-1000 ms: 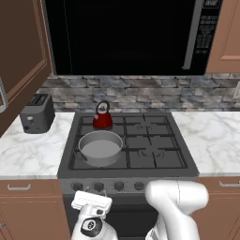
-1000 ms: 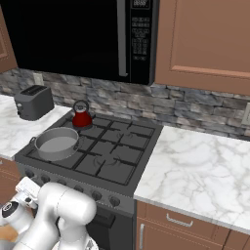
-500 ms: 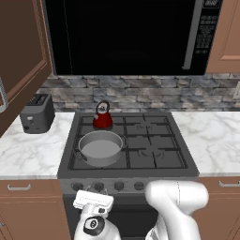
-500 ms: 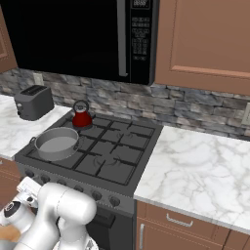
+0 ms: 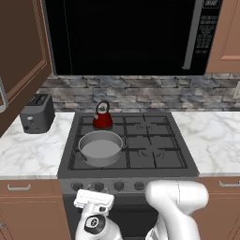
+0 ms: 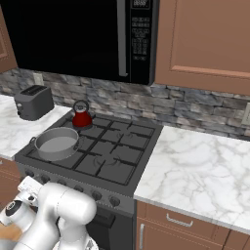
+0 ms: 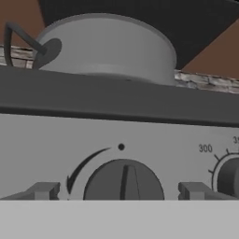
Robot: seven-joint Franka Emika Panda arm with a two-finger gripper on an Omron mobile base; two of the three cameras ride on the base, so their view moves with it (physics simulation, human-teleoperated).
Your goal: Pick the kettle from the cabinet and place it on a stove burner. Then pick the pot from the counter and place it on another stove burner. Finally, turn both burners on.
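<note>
The red kettle [image 5: 102, 117] [image 6: 82, 116] stands on the stove's back left burner. On the front left burner [image 5: 101, 161] sits the grey pot [image 5: 100, 147] [image 6: 57, 143] [image 7: 107, 46]. My gripper [image 7: 119, 191] is low in front of the stove, open, with its fingertips [image 7: 44, 190] either side of a round dark knob [image 7: 123, 182] on the grey front panel, not touching it. The white hand [image 5: 93, 202] [image 6: 27, 189] hangs just below the left end of the knob row [image 5: 108, 186]. Above that knob, the hand view has the pot's wall.
A dark toaster [image 5: 36, 114] [image 6: 33, 101] stands on the marble counter [image 5: 28, 150] left of the stove. An open brown cabinet door [image 5: 23, 56] juts out at upper left. A black microwave [image 5: 126, 33] hangs over the cooktop. More counter [image 6: 195, 166] lies to the right.
The hand has edged slightly to the right in front of the knobs. Kettle and pot have not moved, and the jaws stay as wide.
</note>
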